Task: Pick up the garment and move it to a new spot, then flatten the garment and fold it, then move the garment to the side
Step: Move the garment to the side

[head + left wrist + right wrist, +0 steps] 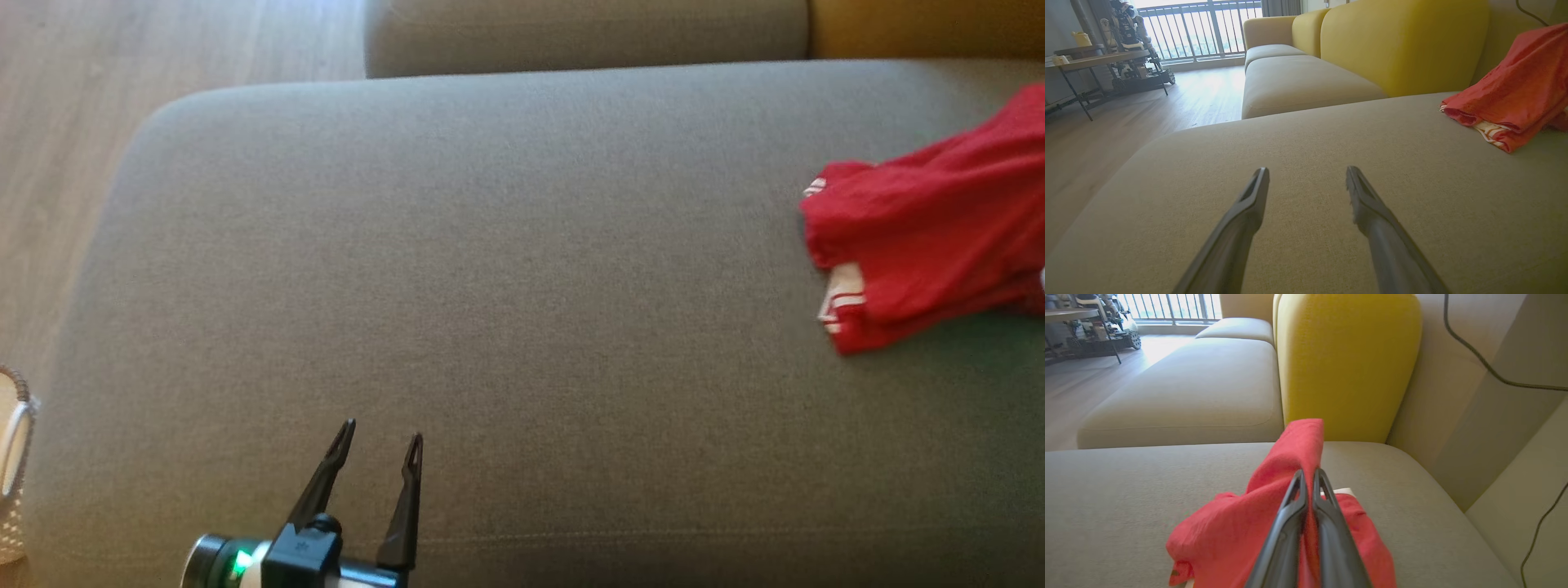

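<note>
The garment (922, 245) is red cloth with white-striped trim, bunched at the right edge of the grey sofa cushion (506, 286). From the left wrist the garment (1515, 94) lies at the far right, one part pulled upward. My right gripper (1308, 475) is shut on a raised fold of the garment (1290, 486), which drapes down on both sides of the fingers. Low over the front left of the cushion, far from the cloth, my left gripper (380, 441) stands open with nothing between its fingers (1253, 192).
A yellow backrest (1347, 363) rises behind the cushion, with a second grey seat (1298, 81) beyond. Wood floor (73, 122) lies to the left. A woven basket (12, 465) sits at the left edge. A side table and another robot (1126, 45) stand by the window. Black cables (1486, 363) run along the wall.
</note>
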